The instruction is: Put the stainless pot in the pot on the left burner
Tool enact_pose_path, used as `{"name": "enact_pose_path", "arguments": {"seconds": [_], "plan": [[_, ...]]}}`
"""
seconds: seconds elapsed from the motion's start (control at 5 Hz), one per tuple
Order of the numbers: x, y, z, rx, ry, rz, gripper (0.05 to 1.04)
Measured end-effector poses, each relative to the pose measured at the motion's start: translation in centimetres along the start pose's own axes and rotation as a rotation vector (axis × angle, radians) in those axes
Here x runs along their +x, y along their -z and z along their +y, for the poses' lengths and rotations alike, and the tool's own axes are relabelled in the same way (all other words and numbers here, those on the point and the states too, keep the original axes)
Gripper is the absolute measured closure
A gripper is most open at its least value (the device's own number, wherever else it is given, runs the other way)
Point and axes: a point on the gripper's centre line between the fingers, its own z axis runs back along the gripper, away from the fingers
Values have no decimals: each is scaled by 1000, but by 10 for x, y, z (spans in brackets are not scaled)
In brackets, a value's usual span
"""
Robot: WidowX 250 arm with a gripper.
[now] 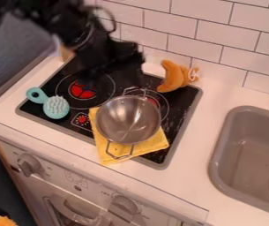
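Oven front, pale, with knobs (125, 205): at six o'clock, below the hob (183, 115)

Stainless pot (128, 118): one, upright, on a yellow cloth (153, 143); wire handles at twelve and near half past six

Gripper (118, 77), black: beyond the pot, towards twelve; open; no hold on the pot evident

Left burner (82, 89): at half past ten from the pot, red centre exposed; likely destination

Teal brush (56, 107): at half past seven from that burner, close by

Step in hand, as judged: securing the pot. Best taken by the rim or handle at twelve, gripped firmly and centred, as a one-sided hold may let it tip; lift straight first, lest the cloth drag; carry level towards half past ten, wide of the brush; lower flat before release
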Motion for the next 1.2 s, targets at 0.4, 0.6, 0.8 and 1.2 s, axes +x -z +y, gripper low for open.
{"name": "enact_pose_path", "arguments": {"seconds": [0.4, 0.6, 0.8, 1.2], "plan": [[-23, 12, 37, -28, -104, -4, 83], [-26, 14, 47, -25, -140, -11, 83], [-29, 25, 51, -31, -156, 13, 83], [-35, 45, 51, -41, -159, 41, 140]]}}
